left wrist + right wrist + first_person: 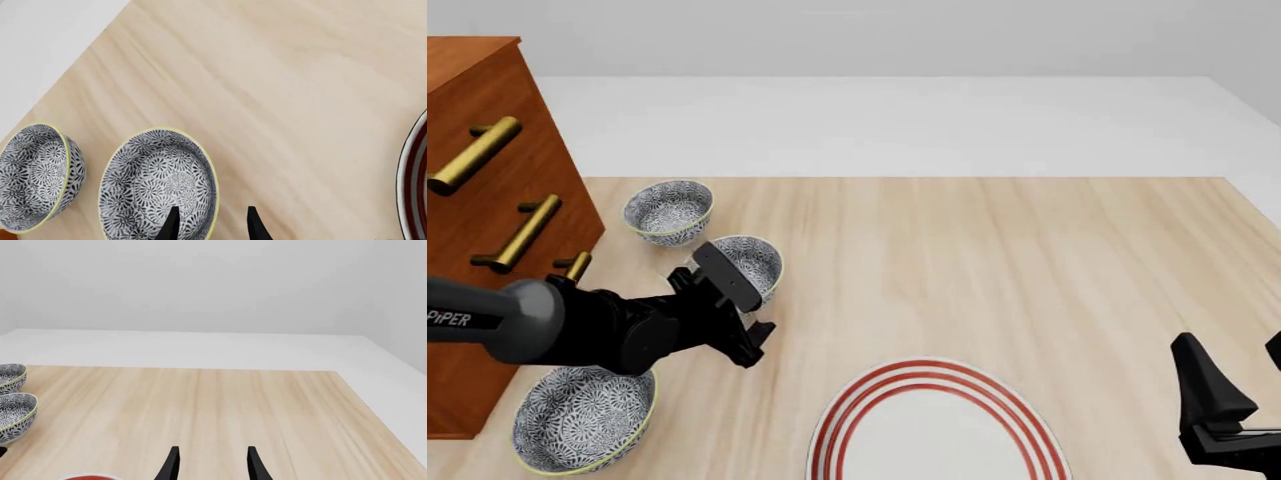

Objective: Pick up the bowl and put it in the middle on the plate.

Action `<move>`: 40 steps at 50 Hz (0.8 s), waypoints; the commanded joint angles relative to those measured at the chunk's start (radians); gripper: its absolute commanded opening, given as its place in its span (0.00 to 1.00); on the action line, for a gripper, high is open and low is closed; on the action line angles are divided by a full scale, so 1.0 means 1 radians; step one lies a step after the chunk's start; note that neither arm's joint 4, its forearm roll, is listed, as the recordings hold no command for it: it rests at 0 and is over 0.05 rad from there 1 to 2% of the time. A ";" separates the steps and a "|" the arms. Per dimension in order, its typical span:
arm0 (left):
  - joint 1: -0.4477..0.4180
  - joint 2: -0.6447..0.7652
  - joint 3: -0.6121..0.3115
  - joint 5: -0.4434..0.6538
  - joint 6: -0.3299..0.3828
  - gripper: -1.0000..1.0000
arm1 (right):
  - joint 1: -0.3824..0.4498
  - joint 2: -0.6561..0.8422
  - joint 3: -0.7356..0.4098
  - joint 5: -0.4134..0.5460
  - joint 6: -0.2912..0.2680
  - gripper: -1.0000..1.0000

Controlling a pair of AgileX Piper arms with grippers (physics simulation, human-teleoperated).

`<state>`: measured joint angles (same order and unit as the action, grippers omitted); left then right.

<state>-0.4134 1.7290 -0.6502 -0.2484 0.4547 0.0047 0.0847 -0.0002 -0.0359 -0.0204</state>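
Your left gripper point(211, 225) is hanging right over the near rim of the bowl point(747, 264), jaws spread with one finger inside the rim and the other outside, not pinching anything, and that bowl is sitting on the table point(988, 260) between a look-alike bowl point(669, 210) farther back and another look-alike point(582, 418) nearer you by the wooden drawer cabinet point(487, 180). The plate point(934, 430) is lying at the near edge of the table, well apart from the bowl. Your right gripper point(211, 465) is idling off to the right with its jaws parted and holding nothing.
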 commanded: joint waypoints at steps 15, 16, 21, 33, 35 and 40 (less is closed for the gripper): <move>0.009 0.003 0.001 0.008 0.055 0.00 | 0.002 0.006 0.000 -0.003 0.004 1.00; 0.004 -0.003 0.001 0.013 0.055 0.00 | 0.003 0.009 0.000 -0.005 0.004 1.00; -0.021 -0.044 0.003 0.036 0.065 0.00 | 0.001 0.008 0.000 -0.004 0.004 1.00; -0.120 -0.216 -0.017 0.170 0.086 0.00 | 0.001 0.007 0.000 -0.003 0.005 1.00; -0.136 -0.237 -0.023 0.187 0.085 0.00 | 0.002 0.007 0.000 -0.004 0.007 1.00; -0.182 -0.269 -0.038 0.225 0.067 0.00 | 0.001 0.003 0.000 0.000 0.007 1.00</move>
<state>-0.5191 1.5526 -0.6637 -0.1026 0.5266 0.0061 0.0903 -0.0002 -0.0385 -0.0148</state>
